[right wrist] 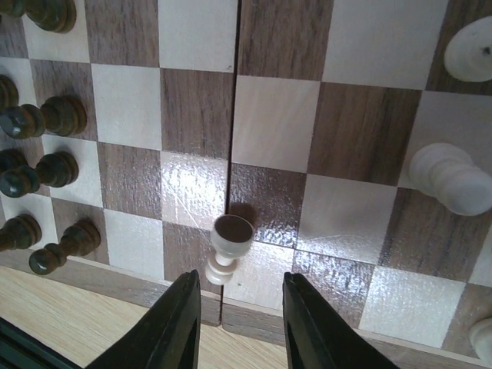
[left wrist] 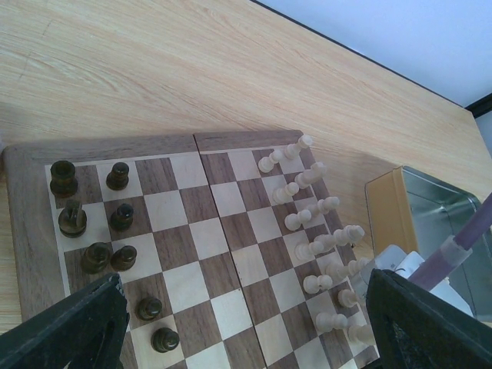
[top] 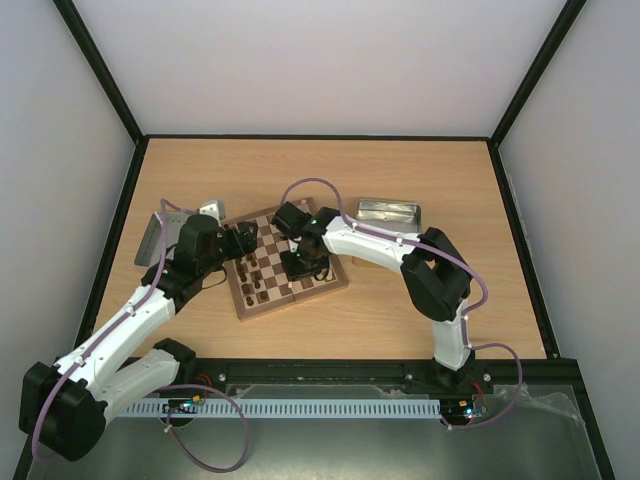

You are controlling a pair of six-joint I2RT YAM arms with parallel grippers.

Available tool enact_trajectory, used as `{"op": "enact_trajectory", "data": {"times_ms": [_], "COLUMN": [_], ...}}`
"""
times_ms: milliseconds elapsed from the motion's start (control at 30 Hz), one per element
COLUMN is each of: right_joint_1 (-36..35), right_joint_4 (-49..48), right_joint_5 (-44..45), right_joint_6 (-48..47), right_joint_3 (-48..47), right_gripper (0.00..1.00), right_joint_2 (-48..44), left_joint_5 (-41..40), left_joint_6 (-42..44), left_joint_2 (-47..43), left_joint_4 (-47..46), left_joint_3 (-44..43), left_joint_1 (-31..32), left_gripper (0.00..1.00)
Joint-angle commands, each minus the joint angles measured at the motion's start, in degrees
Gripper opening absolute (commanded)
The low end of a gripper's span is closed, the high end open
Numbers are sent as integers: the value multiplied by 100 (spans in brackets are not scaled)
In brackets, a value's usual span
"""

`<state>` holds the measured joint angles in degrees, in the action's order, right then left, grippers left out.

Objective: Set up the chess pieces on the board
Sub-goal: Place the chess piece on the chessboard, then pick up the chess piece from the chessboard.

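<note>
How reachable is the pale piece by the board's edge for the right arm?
Probably yes: the pale piece sits just beyond the open right gripper, with nothing between them or crowding it.

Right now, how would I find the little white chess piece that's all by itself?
Start at the square wooden chessboard with dark brown and cream squares and follow its middle fold line to the edge nearest the right end effector. There lies one small pale cream wooden chess piece. Unlike its upright neighbours, it looks tipped over, showing its round base.
</note>
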<state>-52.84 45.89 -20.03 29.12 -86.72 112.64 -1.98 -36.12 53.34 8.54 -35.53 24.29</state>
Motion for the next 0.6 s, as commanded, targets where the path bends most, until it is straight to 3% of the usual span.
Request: {"op": "enact_trajectory", "data": {"times_ms": [0,200,567], "right_joint_1": [-101,-139,-182], "right_joint_4": [-206,-518,-824], "right_joint_5": [202,446,651], "right_joint_6": [35,245,599], "right_joint_3": [32,89,526], "right_gripper": [30,28,14], "right_joint_2": [97,302,286], "left_joint_5": [-36,-77,-54], "left_joint_6": [31,44,27], "left_joint_2": [-59,-116,-155], "left_joint_4": [60,93,131], "left_joint_3": [79,76,115], "left_joint_1": [-47,-56,-82], "left_gripper": [86,86,86]}}
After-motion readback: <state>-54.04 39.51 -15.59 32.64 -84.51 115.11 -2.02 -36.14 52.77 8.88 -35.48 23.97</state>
